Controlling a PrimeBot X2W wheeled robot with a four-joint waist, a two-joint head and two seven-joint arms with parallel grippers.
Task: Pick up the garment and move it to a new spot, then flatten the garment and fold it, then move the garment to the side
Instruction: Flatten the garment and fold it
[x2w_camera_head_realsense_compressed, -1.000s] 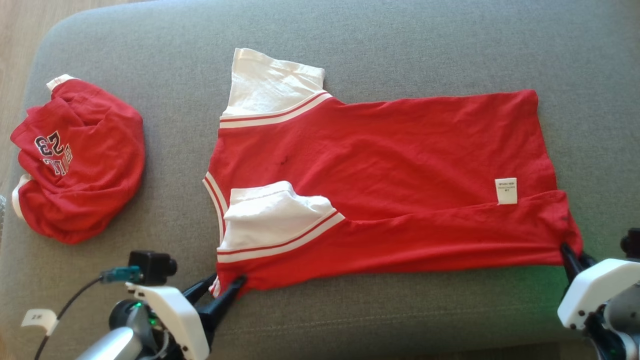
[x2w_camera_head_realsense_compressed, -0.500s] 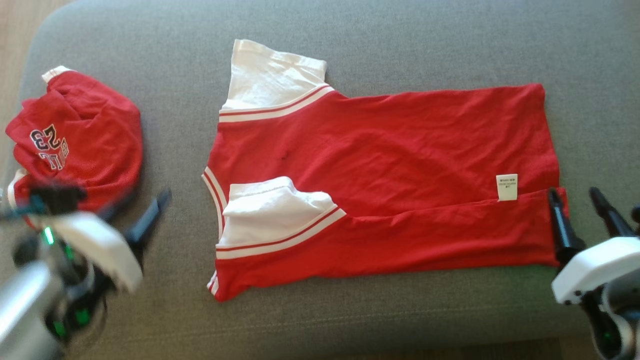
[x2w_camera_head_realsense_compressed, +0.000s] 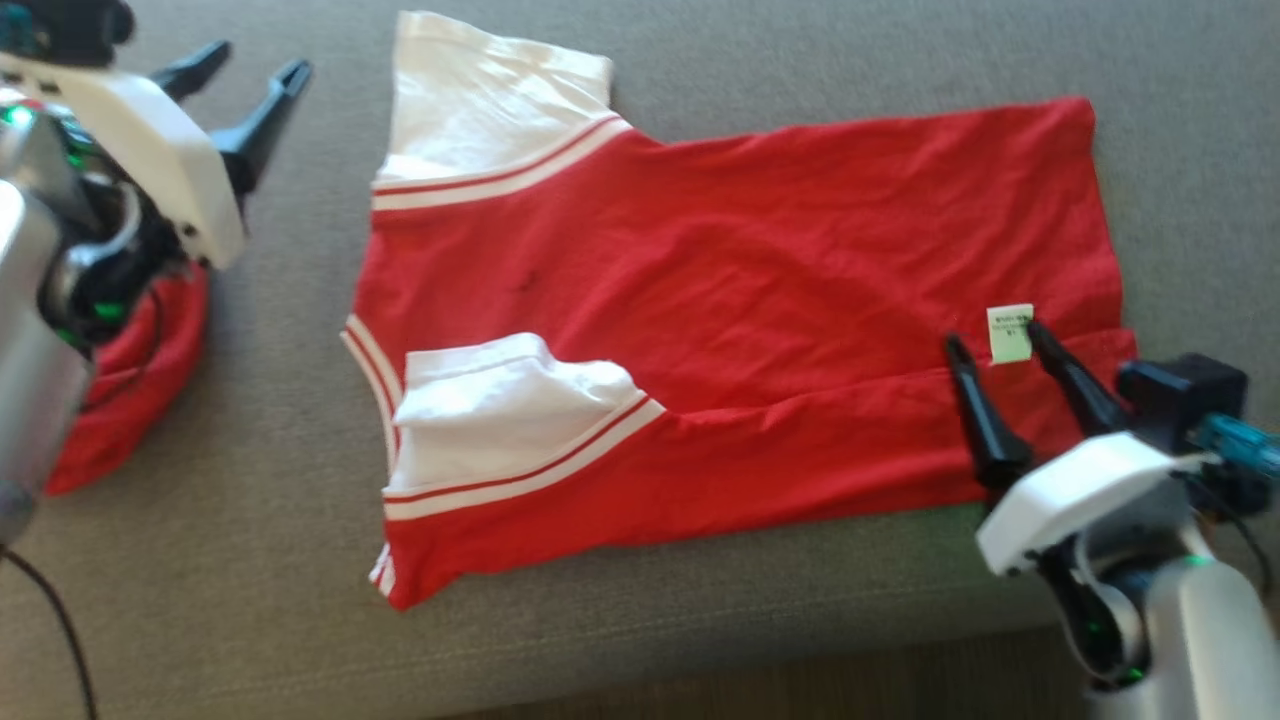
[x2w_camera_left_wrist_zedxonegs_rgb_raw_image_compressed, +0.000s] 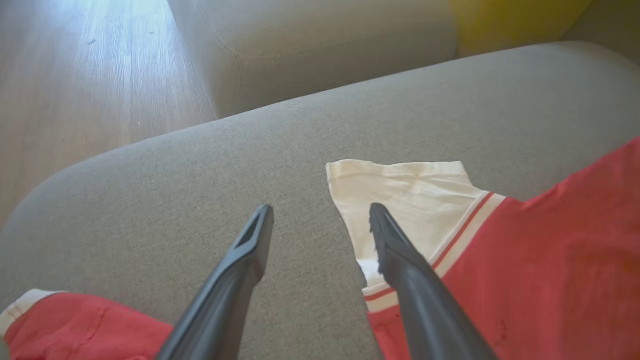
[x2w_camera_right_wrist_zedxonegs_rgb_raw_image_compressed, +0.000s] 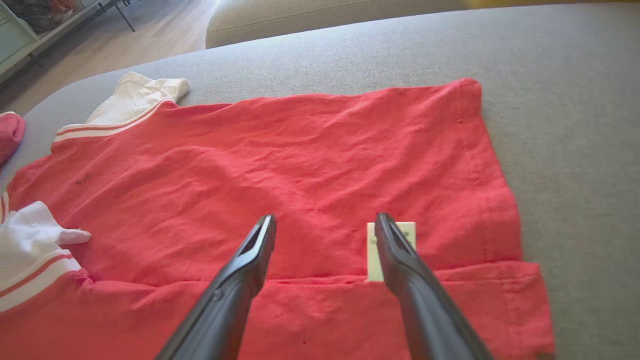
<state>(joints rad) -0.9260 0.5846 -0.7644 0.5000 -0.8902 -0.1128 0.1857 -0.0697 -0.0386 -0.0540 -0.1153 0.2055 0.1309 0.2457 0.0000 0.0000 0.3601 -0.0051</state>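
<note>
While both pairs of fingers stand wide and hold nothing, the shirt (x2w_camera_head_realsense_compressed: 760, 280) lies flat on the sofa (x2w_camera_head_realsense_compressed: 700, 40), with its near long edge already turned in. Step in hand, by judgement: folding. The left gripper (x2w_camera_head_realsense_compressed: 255, 60) hovers just beside the shirt's far sleeve (x2w_camera_head_realsense_compressed: 480, 100). The right gripper (x2w_camera_head_realsense_compressed: 995, 337) hovers over the shirt's hem end, at the label (x2w_camera_right_wrist_zedxonegs_rgb_raw_image_compressed: 372, 260). Next move: lower both to the shirt's far edge, pinch sleeve and hem corner, and bring them evenly to the near edge

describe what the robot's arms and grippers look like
Both the left gripper and right gripper have two long dark tapered fingers on a white angular shell, with silver-grey forearms showing small green lights. A black camera with a teal plug sits by the right wrist.
</note>
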